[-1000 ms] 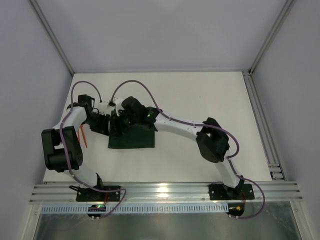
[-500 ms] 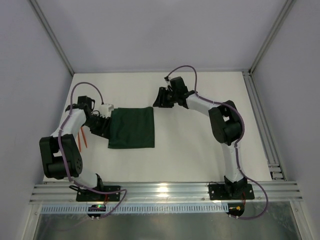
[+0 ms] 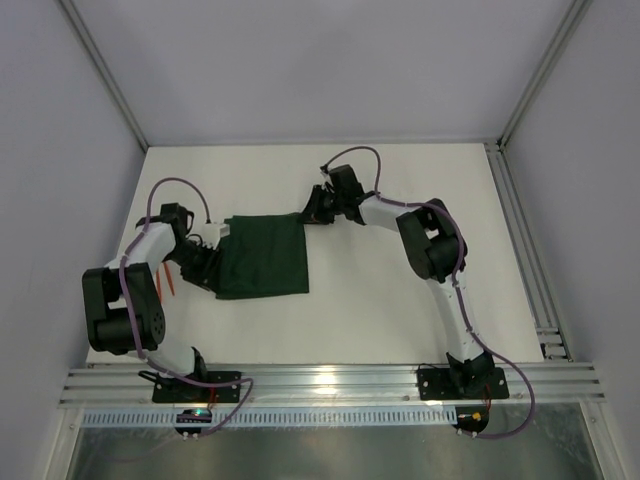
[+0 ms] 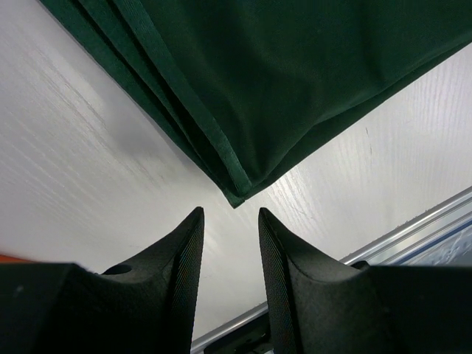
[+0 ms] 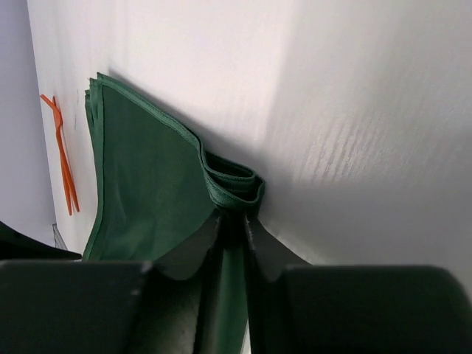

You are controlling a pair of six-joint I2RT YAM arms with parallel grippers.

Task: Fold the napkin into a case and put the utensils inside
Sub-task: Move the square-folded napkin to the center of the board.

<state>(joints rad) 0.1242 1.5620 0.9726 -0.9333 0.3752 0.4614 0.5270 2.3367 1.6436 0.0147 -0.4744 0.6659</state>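
Observation:
The dark green napkin [image 3: 264, 258] lies folded in several layers on the white table, left of centre. My right gripper [image 3: 309, 211] is at its far right corner. In the right wrist view this gripper [image 5: 232, 218] is shut on the bunched corner of the napkin [image 5: 147, 177]. My left gripper [image 3: 207, 272] is at the napkin's left edge. In the left wrist view it [image 4: 230, 215] is open and empty, with the napkin's corner [image 4: 237, 193] just ahead of the tips. The orange utensils [image 3: 165, 283] lie left of the napkin, partly behind the left arm; they also show in the right wrist view [image 5: 63, 158].
The white table [image 3: 400, 290] ends at an aluminium rail [image 3: 330, 383] along the near edge and another rail [image 3: 528, 260] along the right side. Grey walls close in the left, back and right. Purple cables loop over both arms.
The right arm left the middle of the napkin, swung to the far right and closed on that corner. The napkin still lies in about the same place. The left gripper shifted slightly towards the near-left corner.

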